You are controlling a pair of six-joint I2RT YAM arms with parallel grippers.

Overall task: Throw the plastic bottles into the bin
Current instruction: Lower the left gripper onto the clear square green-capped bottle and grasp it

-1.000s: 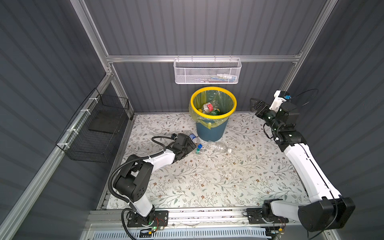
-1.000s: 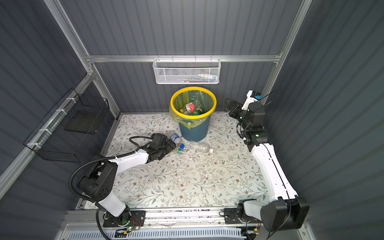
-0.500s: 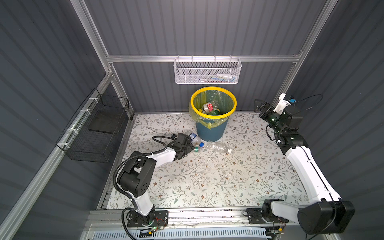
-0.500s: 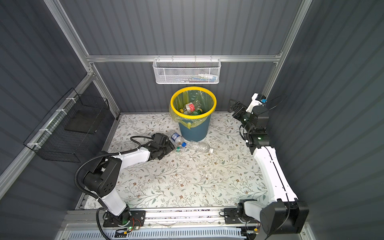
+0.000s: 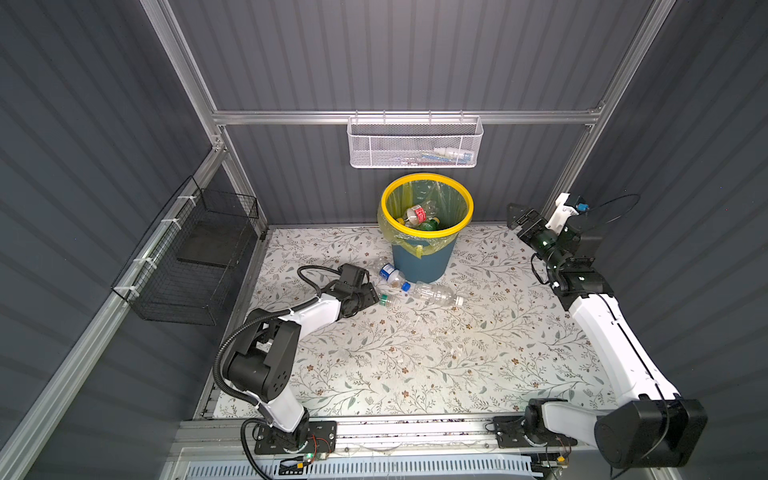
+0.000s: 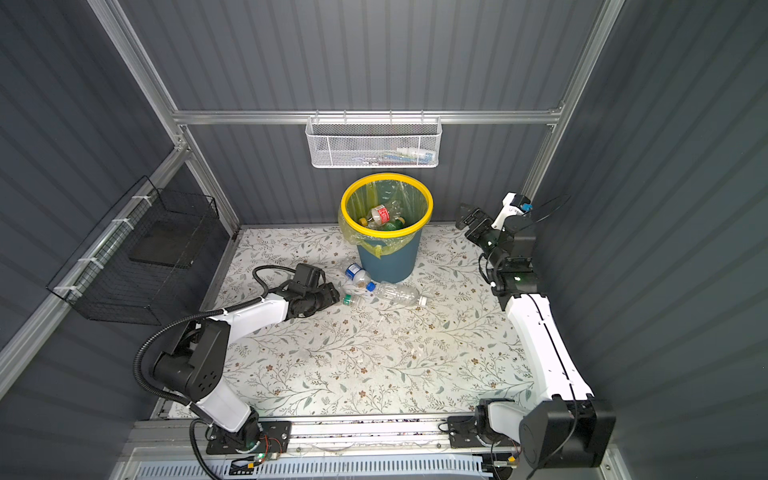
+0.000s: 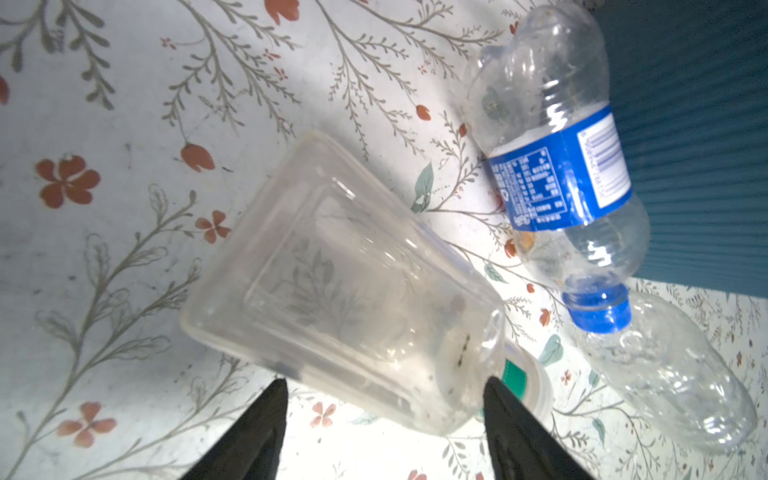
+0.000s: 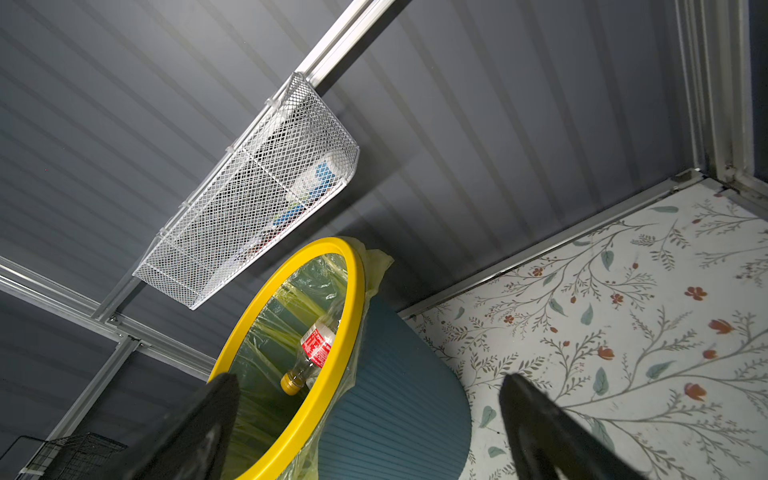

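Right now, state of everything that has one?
bin: upright, lined, holds bottles.
green-cap bottle: on its side on the table, capped.
blue-label bottle: on its side beside the bin, capped.
white-cap bottle: on its side, capped.
left gripper: jaws astride the green-cap bottle, grip unclear.
right gripper: open, empty, held up beside the bin.
white mesh basket: hanging, holds a few items.
black wire basket: hanging.

blue bottle label [image 7: 559, 178], print illegible
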